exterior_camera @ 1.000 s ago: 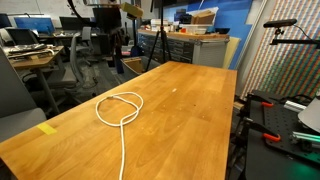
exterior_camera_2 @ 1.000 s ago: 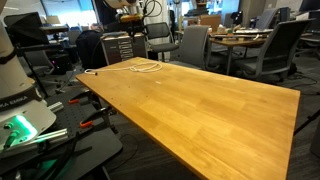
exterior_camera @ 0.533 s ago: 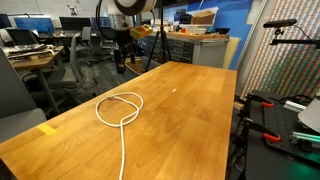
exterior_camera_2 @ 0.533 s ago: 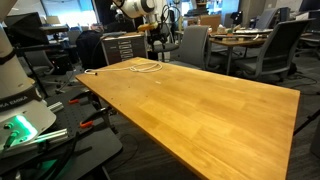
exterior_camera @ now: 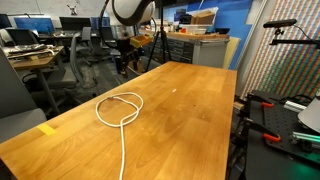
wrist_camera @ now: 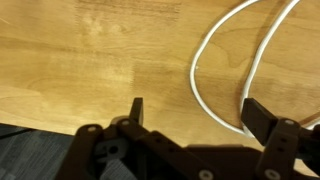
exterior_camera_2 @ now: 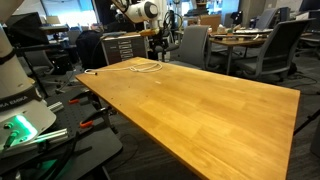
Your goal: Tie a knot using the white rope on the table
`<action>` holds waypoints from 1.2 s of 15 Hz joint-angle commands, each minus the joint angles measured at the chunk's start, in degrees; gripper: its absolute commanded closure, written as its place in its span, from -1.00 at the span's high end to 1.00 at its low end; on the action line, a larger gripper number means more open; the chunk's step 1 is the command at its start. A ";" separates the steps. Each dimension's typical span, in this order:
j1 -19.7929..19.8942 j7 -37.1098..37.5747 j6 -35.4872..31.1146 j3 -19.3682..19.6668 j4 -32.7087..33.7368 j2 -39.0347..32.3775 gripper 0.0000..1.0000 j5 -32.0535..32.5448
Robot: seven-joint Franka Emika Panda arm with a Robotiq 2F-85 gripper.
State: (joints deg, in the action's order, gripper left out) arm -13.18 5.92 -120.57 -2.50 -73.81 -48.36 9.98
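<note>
The white rope (exterior_camera: pixel 120 107) lies on the light-brown table (exterior_camera: pixel 190 110) in a closed loop, with a long tail running to the near edge. In an exterior view it is a small coil (exterior_camera_2: pixel 141 67) at the table's far corner. My gripper (exterior_camera: pixel 125 57) hangs open and empty above the table's side edge, beyond the loop; it also shows in an exterior view (exterior_camera_2: pixel 158 46). In the wrist view the gripper (wrist_camera: pixel 200 115) has its jaws wide apart above the wood. The rope's curve (wrist_camera: pixel 197 85) runs between them, and a second strand passes by the right finger (wrist_camera: pixel 262 118).
A yellow tape mark (exterior_camera: pixel 47 129) sits near the table's edge. Office chairs (exterior_camera: pixel 85 55), desks and a tripod (exterior_camera: pixel 160 45) stand behind the table. A stand with red clamps (exterior_camera: pixel 275 110) is beside it. A chair (exterior_camera_2: pixel 190 45) stands close behind the arm.
The arm has swung down from high behind the table, bringing the gripper lower and closer to the table edge by the rope loop. The rope has not moved.
</note>
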 commanded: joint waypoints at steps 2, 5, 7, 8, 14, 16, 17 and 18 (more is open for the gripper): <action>-1.12 1.46 -2.53 1.30 0.52 -1.37 1.00 1.00; -0.95 1.55 -1.16 1.04 1.83 -3.87 1.00 0.06; -0.83 1.78 -0.91 0.74 2.24 -5.53 1.00 -0.58; -0.74 1.83 -0.83 0.57 2.37 -6.27 1.00 -0.91; -0.45 3.15 -0.84 0.20 4.02 -9.41 0.07 -2.40; -0.38 3.49 -0.80 0.21 4.75 -10.13 -0.25 -2.97; -0.22 3.55 -0.61 0.07 5.23 -10.46 -0.39 -3.54; -0.08 3.64 -0.48 -0.10 5.60 -10.56 -0.55 -4.27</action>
State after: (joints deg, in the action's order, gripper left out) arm -13.52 8.73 -121.71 -2.41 -71.79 -56.97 7.67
